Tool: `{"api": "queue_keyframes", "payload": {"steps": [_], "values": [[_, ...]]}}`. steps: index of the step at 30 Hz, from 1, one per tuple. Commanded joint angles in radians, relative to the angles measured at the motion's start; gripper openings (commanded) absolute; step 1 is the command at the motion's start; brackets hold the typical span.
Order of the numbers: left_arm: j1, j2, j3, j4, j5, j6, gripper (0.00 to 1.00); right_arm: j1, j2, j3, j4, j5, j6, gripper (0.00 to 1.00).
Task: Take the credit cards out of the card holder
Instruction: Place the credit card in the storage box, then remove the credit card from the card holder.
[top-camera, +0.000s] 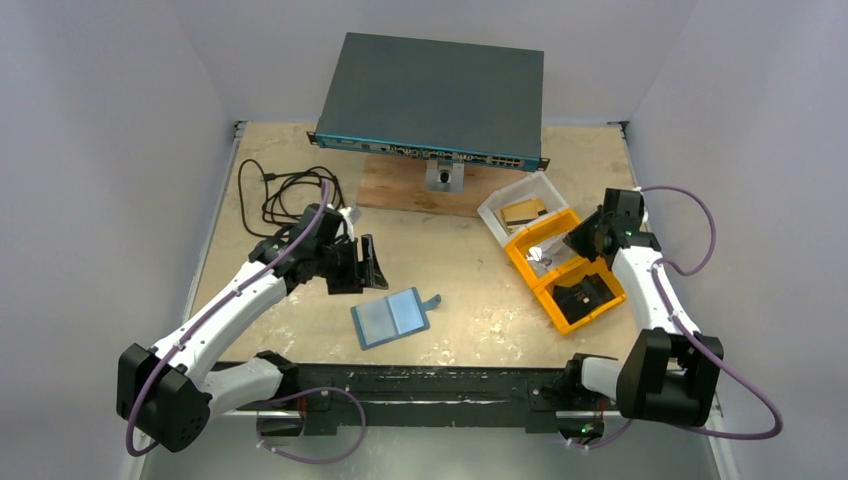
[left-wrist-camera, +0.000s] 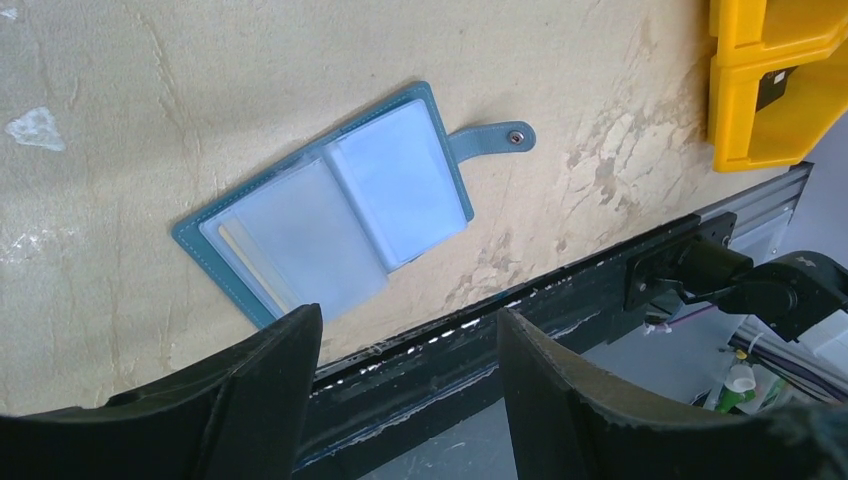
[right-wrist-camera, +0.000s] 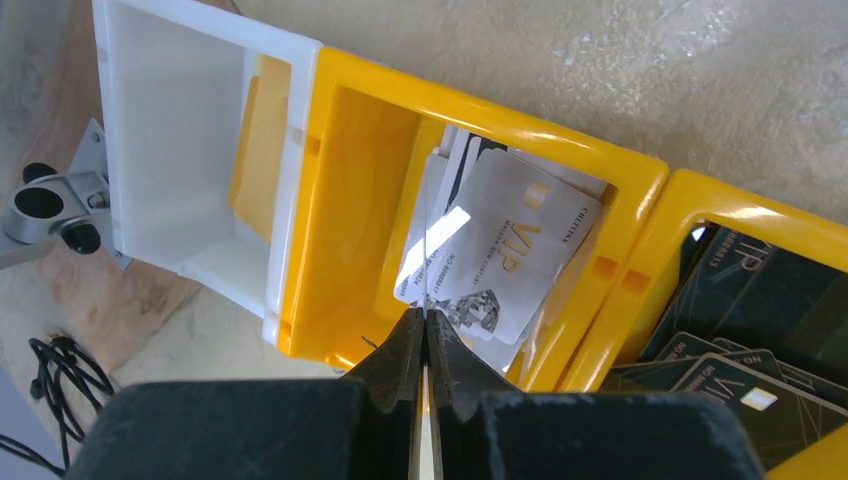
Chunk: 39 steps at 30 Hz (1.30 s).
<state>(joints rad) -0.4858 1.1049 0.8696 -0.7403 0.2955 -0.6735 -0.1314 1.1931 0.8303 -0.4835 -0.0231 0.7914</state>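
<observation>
The teal-blue card holder (top-camera: 392, 317) lies open and flat near the table's front, its snap tab pointing right. In the left wrist view its clear pockets (left-wrist-camera: 330, 205) show, with a pale card edge in the left pocket. My left gripper (left-wrist-camera: 408, 315) hovers open and empty, up and to the left of the holder (top-camera: 365, 262). My right gripper (right-wrist-camera: 427, 315) is shut on a thin credit card (right-wrist-camera: 427, 230) seen edge-on, held over the orange bin (right-wrist-camera: 350, 200). A silver VIP card (right-wrist-camera: 510, 250) lies in that bin.
A second orange compartment (right-wrist-camera: 640, 270) holds several dark cards (right-wrist-camera: 740, 330). A clear tub (top-camera: 520, 205) with a gold card stands behind the bins. A network switch (top-camera: 435, 95) on a wooden board (top-camera: 400, 185) fills the back; a black cable (top-camera: 290, 195) lies back left.
</observation>
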Motion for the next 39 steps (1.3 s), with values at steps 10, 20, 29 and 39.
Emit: {"api": "queue_keyframes", "payload": {"steps": [10,20,29,39], "values": [[0.007,-0.004,0.011,0.005,0.013,0.024,0.64,-0.005,0.024,0.048,0.074,-0.099,-0.057,0.43],[0.018,0.012,-0.004,0.003,-0.019,0.017,0.65,0.059,-0.072,0.041,0.032,-0.153,-0.122,0.52],[0.047,0.006,-0.065,-0.017,-0.106,-0.039,0.65,0.53,-0.109,-0.028,0.101,-0.019,-0.024,0.52],[0.163,-0.031,-0.148,-0.036,-0.163,-0.11,0.67,0.968,0.125,0.063,0.212,0.046,-0.042,0.53]]}}
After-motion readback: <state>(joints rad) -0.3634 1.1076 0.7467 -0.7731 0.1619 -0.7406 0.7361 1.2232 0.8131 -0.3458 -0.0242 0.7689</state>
